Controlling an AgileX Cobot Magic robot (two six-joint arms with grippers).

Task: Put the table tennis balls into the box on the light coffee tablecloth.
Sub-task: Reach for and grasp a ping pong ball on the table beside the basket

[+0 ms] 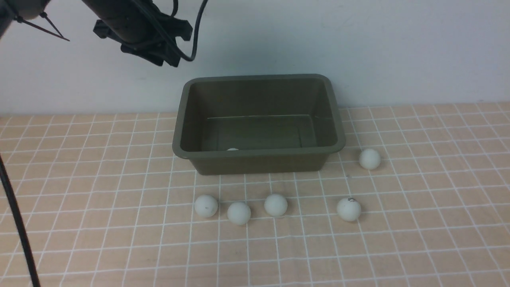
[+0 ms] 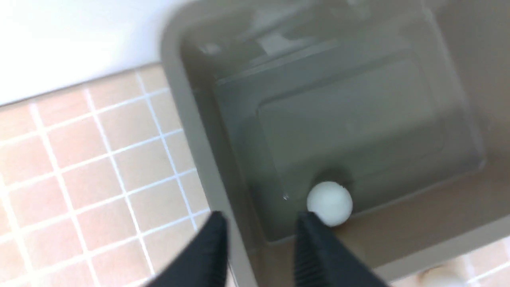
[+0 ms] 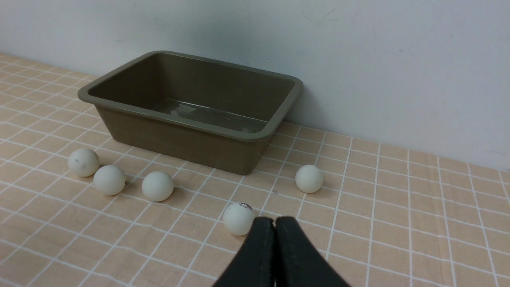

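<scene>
The olive-green box stands on the light coffee tablecloth against the wall. One white table tennis ball lies inside it by the near wall; only its top shows in the front view. Three balls lie in a row before the box. Two more lie to the right. My left gripper is open and empty, high over the box's left rim. My right gripper is shut and empty, high over the cloth.
A pale wall rises just behind the box. The left arm hangs at the upper left with a cable trailing from it. Another black cable crosses the left edge. The right arm is out of the front view.
</scene>
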